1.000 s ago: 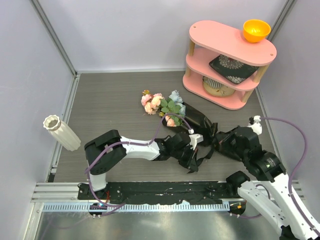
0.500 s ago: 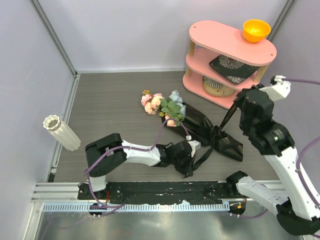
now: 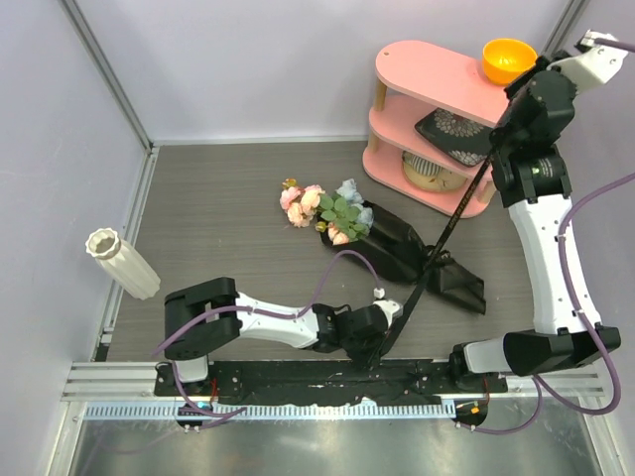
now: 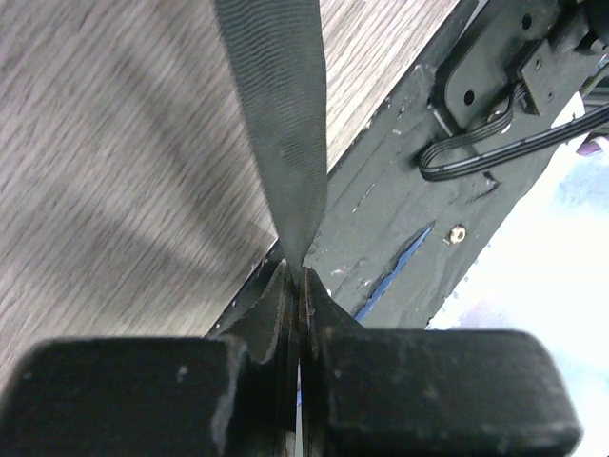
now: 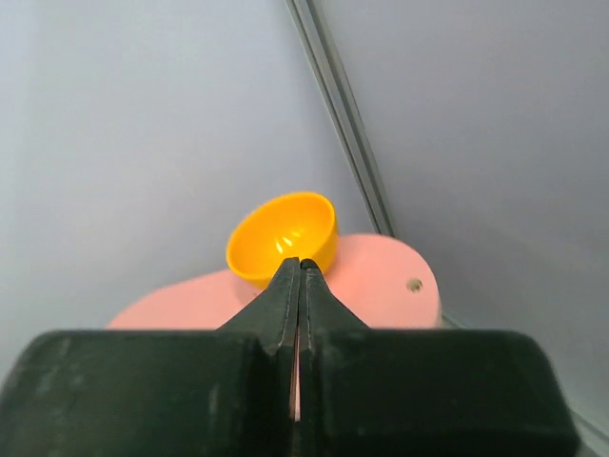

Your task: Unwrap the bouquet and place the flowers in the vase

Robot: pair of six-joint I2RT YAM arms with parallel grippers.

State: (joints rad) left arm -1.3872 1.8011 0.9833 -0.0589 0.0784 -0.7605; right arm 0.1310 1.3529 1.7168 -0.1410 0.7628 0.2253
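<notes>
The bouquet [image 3: 397,248] lies mid-table in crinkly black paper, and the flowers [image 3: 317,206] stick out of its far-left end in pink, peach and pale blue. A black ribbon [image 3: 446,233] runs taut over the wrap. My left gripper [image 3: 375,349] is low by the front edge, shut on the ribbon's near end [image 4: 281,114]. My right gripper [image 3: 499,134] is raised high beside the pink shelf, shut on the ribbon's other end. In the right wrist view the shut gripper [image 5: 303,264] hides the ribbon. The cream ribbed vase [image 3: 121,262] stands at the far left.
A pink three-tier shelf [image 3: 437,74] stands at the back right, with an orange bowl [image 3: 509,59] on top, a floral black plate [image 3: 461,134] on the middle tier and a round beige item with a striped part below. Black base plate [image 4: 409,228] runs along the near edge.
My right gripper rose from beside the wrap up toward the shelf top, drawing the ribbon out long and taut. My left gripper slid toward the front edge with its end.
</notes>
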